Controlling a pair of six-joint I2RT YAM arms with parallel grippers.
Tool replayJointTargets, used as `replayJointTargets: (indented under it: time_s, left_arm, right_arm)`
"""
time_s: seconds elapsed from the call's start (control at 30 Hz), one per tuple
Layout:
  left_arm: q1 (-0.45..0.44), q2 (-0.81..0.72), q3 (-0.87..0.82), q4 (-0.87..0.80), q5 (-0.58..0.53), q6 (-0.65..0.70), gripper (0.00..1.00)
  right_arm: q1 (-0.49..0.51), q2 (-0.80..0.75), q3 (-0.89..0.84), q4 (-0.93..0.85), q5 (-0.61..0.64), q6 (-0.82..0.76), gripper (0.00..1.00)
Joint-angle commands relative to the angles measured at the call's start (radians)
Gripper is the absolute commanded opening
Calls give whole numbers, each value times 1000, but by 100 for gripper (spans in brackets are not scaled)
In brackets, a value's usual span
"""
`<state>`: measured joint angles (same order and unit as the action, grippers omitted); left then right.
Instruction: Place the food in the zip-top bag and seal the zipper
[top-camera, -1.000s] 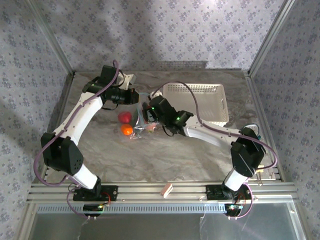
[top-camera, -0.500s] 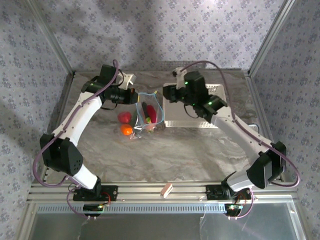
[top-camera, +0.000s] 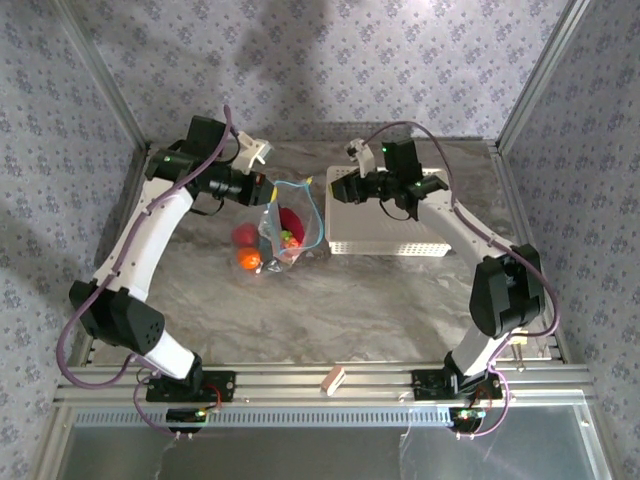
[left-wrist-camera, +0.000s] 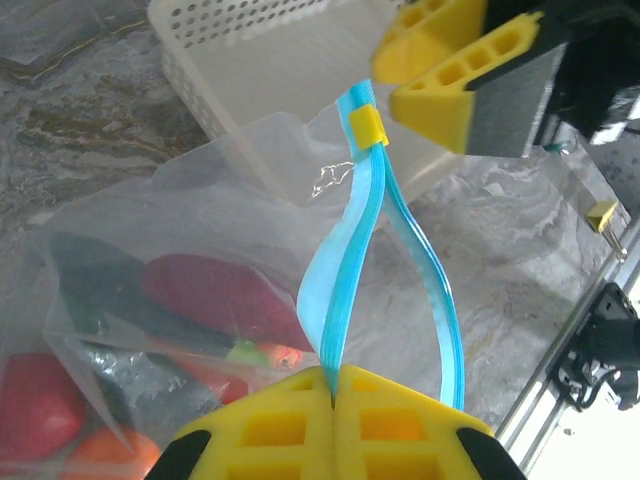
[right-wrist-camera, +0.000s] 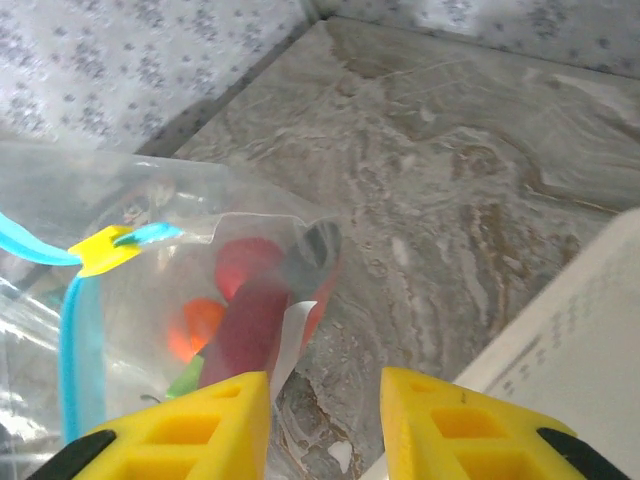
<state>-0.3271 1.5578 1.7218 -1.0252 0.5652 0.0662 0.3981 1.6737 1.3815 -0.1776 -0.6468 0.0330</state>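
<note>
Zip-top bag (top-camera: 283, 228) hung over the table (top-camera: 350, 310), holding a dark red slice (left-wrist-camera: 215, 298) and a dark vegetable (left-wrist-camera: 95, 275). Its blue zipper (left-wrist-camera: 345, 270) was parted, with a yellow slider (left-wrist-camera: 366, 125) at the far end. The left jaws were clamped on the zipper's near end. The right jaws stood apart, empty, near the slider. A tomato (top-camera: 243, 235) and an orange (top-camera: 249, 259) lay inside the bag. A white basket (top-camera: 390, 240) stood to its right.

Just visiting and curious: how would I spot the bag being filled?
Find the white perforated basket on the marble table. Just left of it, the left gripper holds up the zip-top bag. It alone is clear plastic, with a blue zipper along its mouth.
</note>
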Motion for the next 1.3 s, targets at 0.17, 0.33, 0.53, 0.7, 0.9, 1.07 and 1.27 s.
replayJointTargets:
  time_s: [0.17, 0.33, 0.53, 0.7, 0.9, 1.07, 1.27]
  left_arm:
    - [40, -32, 59, -137, 86, 149, 0]
    - [108, -5, 83, -156, 126, 152, 0]
    - [159, 32, 138, -208, 166, 172, 0]
    - [175, 54, 160, -253, 165, 186, 0]
    - [183, 61, 154, -268, 170, 194, 0]
    - [186, 67, 150, -275, 171, 202, 0]
    - [190, 77, 147, -272, 184, 207, 0]
  right_arm:
    - [39, 11, 13, 151, -169, -184, 38]
    - [74, 11, 20, 106, -155, -295, 38]
    - [88, 43, 29, 131, -155, -352, 37]
    - [97, 95, 79, 143, -145, -364, 37]
    - [119, 163, 166, 129, -178, -378, 36]
    - [144, 188, 214, 93, -212, -399, 36]
    - [178, 188, 238, 59, -215, -442, 34]
